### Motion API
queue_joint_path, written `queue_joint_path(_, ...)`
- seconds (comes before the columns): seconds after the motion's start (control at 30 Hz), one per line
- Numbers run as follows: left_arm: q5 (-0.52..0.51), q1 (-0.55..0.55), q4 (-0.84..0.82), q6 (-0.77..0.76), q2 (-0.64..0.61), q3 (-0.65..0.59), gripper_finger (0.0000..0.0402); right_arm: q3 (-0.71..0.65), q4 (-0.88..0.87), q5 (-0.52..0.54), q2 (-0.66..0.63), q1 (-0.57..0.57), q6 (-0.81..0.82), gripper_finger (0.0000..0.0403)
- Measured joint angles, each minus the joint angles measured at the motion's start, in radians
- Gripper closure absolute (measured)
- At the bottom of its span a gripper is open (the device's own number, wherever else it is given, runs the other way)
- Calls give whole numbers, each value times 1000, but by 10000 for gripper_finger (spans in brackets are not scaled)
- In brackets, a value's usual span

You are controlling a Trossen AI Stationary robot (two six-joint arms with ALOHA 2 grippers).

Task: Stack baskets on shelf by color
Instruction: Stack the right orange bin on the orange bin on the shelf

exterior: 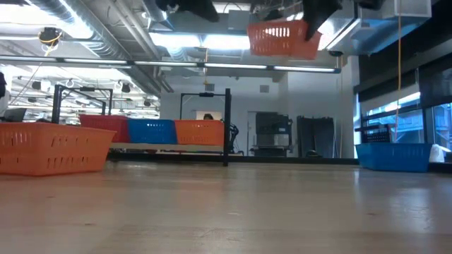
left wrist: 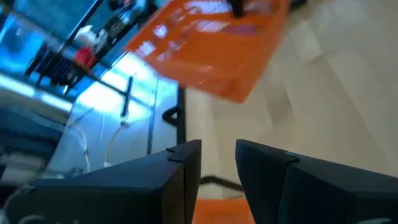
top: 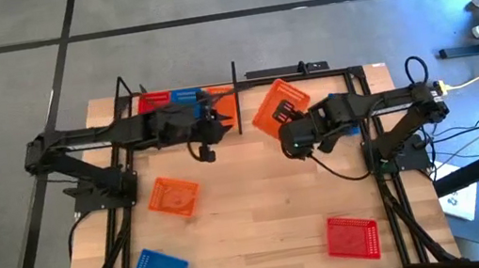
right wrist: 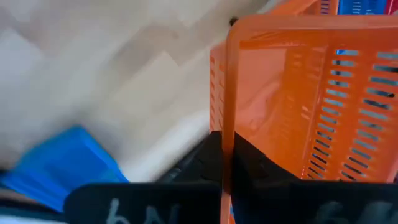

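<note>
Wooden table [top: 260,207] — shelf [top: 234,85], loose baskets [top: 174,197]

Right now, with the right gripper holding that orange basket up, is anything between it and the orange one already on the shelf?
Possibly. The right gripper holds the orange basket aloft beside the shelf. The shelf's black end post and the left gripper stand toward the shelved orange basket.

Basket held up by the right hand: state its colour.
Orange basket, clearest in the right wrist view.
</note>
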Motion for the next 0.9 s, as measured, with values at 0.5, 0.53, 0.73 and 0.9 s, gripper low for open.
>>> queue_joint_path(0.5,109,7,151,236,111,-1,308,0,31,89,23,-76,-235,402)
queue_joint_path(0.53,112,9,179,240,121,0,308,0,31,90,23,-76,-234,403)
queue_joint_path(0.73,116,8,264,261,160,0,308,0,34,81,23,-76,-228,402)
queue_joint_path(0.9,115,25,308,261,188,0,308,0,39,77,23,-76,-229,402)
